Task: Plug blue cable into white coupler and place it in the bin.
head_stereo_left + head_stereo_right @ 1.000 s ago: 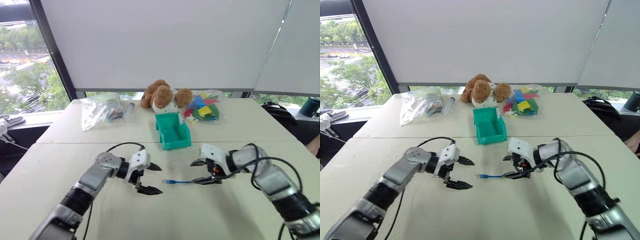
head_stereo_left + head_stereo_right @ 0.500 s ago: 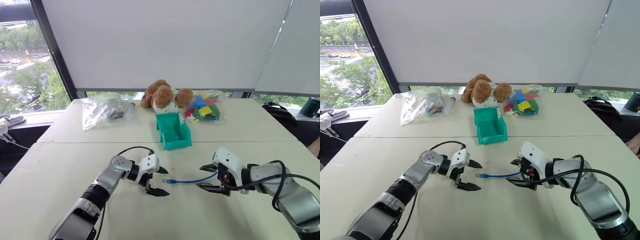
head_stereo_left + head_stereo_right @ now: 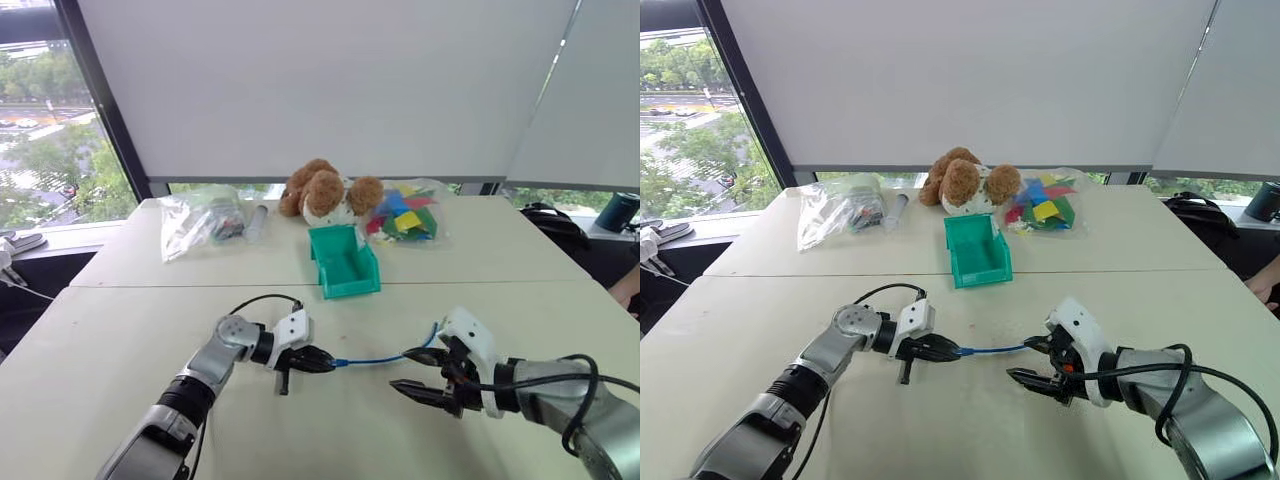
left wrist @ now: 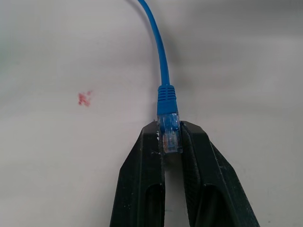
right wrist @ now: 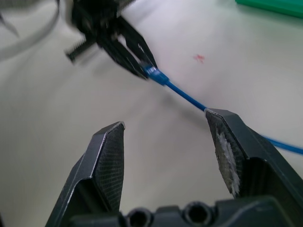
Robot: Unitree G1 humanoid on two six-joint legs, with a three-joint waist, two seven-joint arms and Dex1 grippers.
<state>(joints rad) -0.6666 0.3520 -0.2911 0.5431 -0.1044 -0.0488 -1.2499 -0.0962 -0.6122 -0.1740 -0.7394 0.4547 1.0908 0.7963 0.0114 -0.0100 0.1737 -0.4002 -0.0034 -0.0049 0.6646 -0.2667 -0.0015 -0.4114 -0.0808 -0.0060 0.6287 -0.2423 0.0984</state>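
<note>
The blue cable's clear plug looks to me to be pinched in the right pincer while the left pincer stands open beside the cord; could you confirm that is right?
Not quite: the sides are swapped. The left wrist view shows the left pincer shut on the clear plug of the blue cable. The right pincer is the one standing open beside the cord, as the right wrist view shows.

One blue cable (image 3: 385,358), one bin (image 3: 345,262) (teal), two clear bags (image 3: 200,222), one teddy bear (image 3: 325,190).

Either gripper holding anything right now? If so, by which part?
Left gripper is shut on the blue cable, pinching the clear plug at its end. Right gripper is open, holding nothing.
</note>
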